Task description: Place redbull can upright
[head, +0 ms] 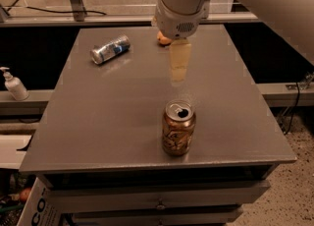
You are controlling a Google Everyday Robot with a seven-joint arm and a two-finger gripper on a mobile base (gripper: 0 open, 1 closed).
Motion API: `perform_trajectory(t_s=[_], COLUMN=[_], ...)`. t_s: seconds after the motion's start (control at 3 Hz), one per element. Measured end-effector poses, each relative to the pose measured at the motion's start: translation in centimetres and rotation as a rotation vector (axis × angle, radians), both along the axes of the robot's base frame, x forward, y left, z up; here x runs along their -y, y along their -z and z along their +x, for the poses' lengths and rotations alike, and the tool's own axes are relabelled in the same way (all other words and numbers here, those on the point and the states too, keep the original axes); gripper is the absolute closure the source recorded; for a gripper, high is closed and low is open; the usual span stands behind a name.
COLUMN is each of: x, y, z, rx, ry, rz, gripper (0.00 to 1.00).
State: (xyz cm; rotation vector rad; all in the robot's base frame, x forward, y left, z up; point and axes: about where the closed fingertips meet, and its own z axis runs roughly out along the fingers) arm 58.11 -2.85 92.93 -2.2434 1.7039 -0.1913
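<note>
The redbull can is a slim silver can with blue patches. It lies on its side at the far left of the grey table. My gripper hangs from the white arm over the middle of the table, to the right of the redbull can and apart from it. It holds nothing that I can see.
A wider gold-brown can stands upright near the table's front edge, below the gripper. An orange fruit lies at the far edge, partly hidden by the arm. A white pump bottle stands off the table to the left.
</note>
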Motion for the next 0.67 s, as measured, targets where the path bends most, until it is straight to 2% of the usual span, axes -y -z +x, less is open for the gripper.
perform_trajectory(t_s=[0.67], x=[-1.9], y=[3.7], z=[5.0], rx=[-0.036], ry=[-0.034], rz=[0.013], gripper=[0.00])
